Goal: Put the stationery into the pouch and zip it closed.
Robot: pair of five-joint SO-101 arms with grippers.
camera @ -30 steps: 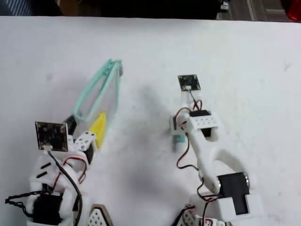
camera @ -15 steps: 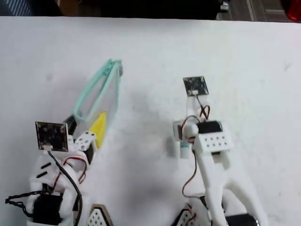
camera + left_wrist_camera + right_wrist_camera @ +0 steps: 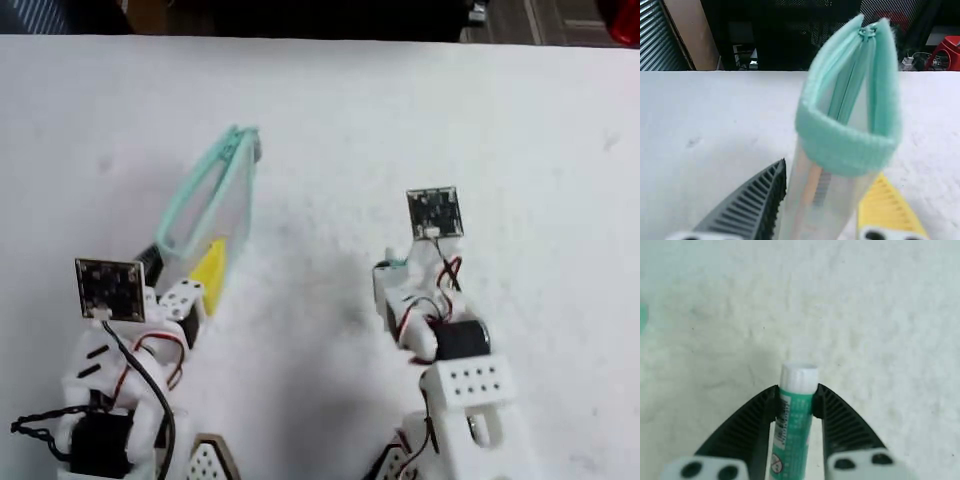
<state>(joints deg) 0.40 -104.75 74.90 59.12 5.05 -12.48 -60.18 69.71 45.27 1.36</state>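
No text or number can be read. The glue stick (image 3: 792, 412) bears a white label strip with small dark print and a round symbol, both too blurred to make out. A dark barred patch behind the clear wall of the pouch (image 3: 845, 145) is likewise unreadable.

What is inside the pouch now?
The pouch has a clear wall; a blurred orange and grey shape shows through it, unidentifiable. The glue stick is outside, in the right hand.

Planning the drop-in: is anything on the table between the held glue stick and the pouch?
Nothing visible. Bare table lies between the glue stick in the right gripper and the pouch held by the left gripper.
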